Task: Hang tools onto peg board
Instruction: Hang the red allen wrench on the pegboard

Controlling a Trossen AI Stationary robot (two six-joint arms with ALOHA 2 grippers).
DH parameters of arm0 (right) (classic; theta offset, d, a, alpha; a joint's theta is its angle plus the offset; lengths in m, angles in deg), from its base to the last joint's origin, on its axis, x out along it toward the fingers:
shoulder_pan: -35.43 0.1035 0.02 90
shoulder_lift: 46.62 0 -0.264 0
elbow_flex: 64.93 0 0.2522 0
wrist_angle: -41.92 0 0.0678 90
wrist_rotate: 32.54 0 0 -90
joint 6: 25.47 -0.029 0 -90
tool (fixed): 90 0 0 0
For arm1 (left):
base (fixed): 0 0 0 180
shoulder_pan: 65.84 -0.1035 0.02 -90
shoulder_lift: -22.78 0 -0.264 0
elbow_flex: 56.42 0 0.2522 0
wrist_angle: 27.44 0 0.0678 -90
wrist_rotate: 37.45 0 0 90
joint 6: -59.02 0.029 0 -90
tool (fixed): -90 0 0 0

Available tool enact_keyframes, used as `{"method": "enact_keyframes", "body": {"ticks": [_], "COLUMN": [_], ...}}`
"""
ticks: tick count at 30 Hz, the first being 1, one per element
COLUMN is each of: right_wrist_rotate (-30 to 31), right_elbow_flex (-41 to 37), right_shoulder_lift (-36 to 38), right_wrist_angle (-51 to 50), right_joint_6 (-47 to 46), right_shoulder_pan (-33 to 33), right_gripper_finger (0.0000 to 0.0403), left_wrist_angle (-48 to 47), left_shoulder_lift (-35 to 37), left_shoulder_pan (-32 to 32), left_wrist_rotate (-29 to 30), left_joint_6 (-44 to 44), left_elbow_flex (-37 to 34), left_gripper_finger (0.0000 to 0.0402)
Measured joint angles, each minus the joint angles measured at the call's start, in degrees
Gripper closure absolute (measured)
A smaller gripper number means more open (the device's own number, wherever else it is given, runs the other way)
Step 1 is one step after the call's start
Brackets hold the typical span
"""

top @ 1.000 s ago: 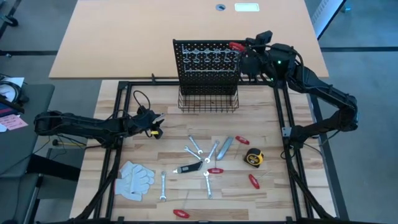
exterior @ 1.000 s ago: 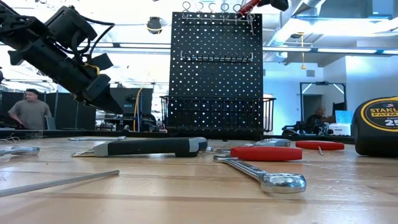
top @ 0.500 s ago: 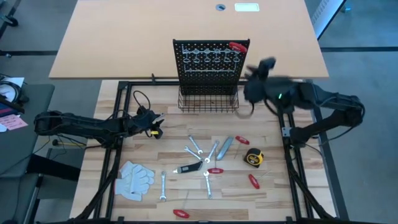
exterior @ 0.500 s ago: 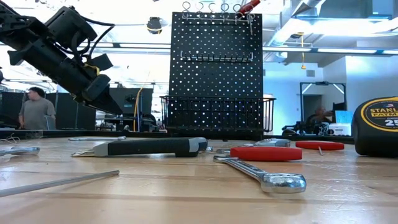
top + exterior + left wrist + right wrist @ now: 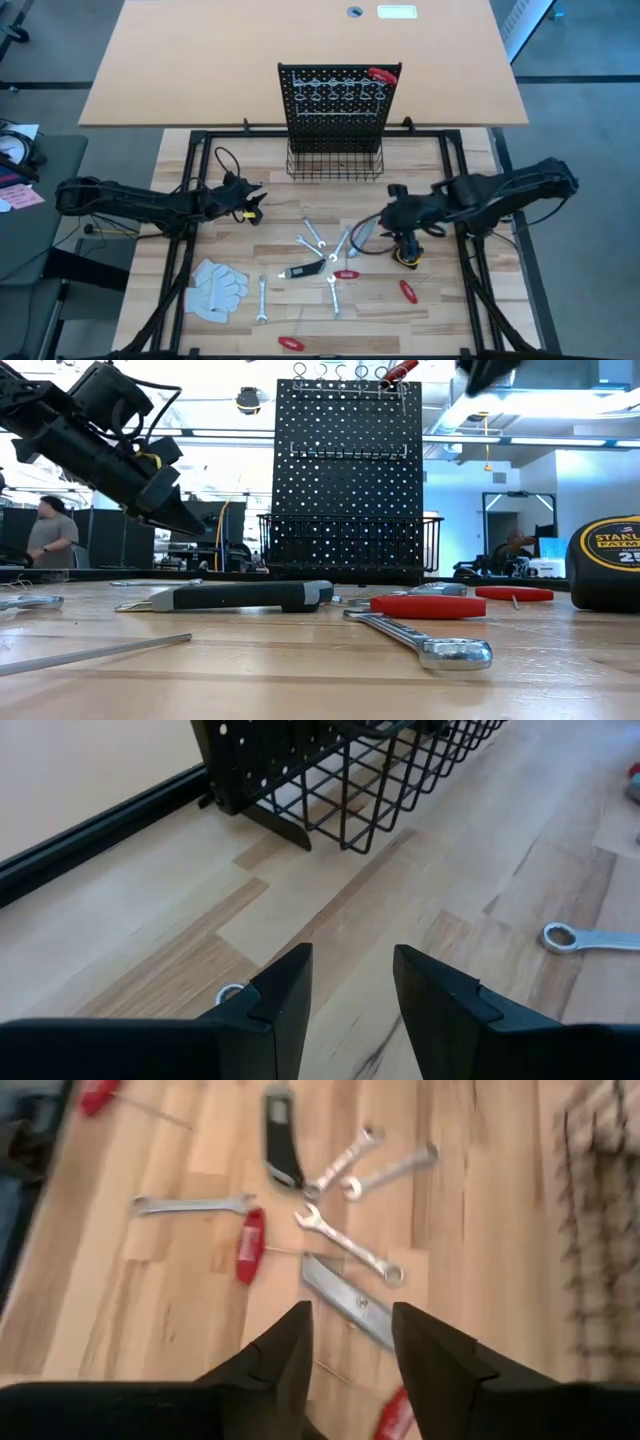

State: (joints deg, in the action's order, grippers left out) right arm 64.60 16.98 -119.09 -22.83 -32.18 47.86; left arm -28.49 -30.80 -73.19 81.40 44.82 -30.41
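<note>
The black peg board (image 5: 338, 95) stands upright at the far middle, with a wire basket (image 5: 336, 165) along its base. A red-handled tool (image 5: 382, 75) hangs at its top right corner and also shows in the low view (image 5: 398, 372). Silver wrenches (image 5: 315, 235), a grey utility knife (image 5: 362, 235), a yellow-black tape measure (image 5: 407, 255), a black-handled tool (image 5: 303, 269) and red-handled tools (image 5: 346, 274) lie on the table. My right gripper (image 5: 388, 212) is open and empty above the utility knife (image 5: 345, 1295). My left gripper (image 5: 252, 203) is open and empty, left of the tools.
White work gloves (image 5: 217, 287) lie near the front left. More red-handled tools lie at the front (image 5: 291, 343) and right (image 5: 408, 291). A black frame rail (image 5: 462, 210) runs along the table's right side. A larger bare table (image 5: 200, 60) stands behind the board.
My right gripper has left the peg board's top right corner and swung down toward the table's near edge, and now stands over the utility knife. The red-handled tool stays hanging on the board.
</note>
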Motion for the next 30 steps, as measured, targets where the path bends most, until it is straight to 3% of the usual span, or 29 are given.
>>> {"method": "enact_keyframes", "body": {"ticks": [5,10,20,30], "right_wrist_rotate": [-2.67,-1.77,-1.39,-2.57], "right_elbow_flex": [-9.76,-11.81,-11.88,-13.95], "right_shoulder_lift": [-1.50,-6.34,-21.80,-26.63], "right_wrist_angle": [7.08,5.49,1.56,4.62], "right_joint_6": [-5.09,-8.60,-12.19,-10.78], "right_shoulder_pan": [-3.97,-8.40,-14.05,-16.28], "right_gripper_finger": [0.0190,0.0136,0.0128,0.0129], "left_wrist_angle": [0.40,0.23,-0.11,-0.38], "left_shoulder_lift": [-0.01,-0.02,-0.02,-0.02], "left_shoulder_pan": [0.00,0.00,0.00,0.00], "left_wrist_rotate": [0.01,-0.20,-0.49,-0.55], "left_joint_6": [0.47,0.49,0.49,0.49], "left_elbow_flex": [0.00,0.00,0.00,0.00], "left_gripper_finger": [0.0263,0.0263,0.0263,0.0263]}}
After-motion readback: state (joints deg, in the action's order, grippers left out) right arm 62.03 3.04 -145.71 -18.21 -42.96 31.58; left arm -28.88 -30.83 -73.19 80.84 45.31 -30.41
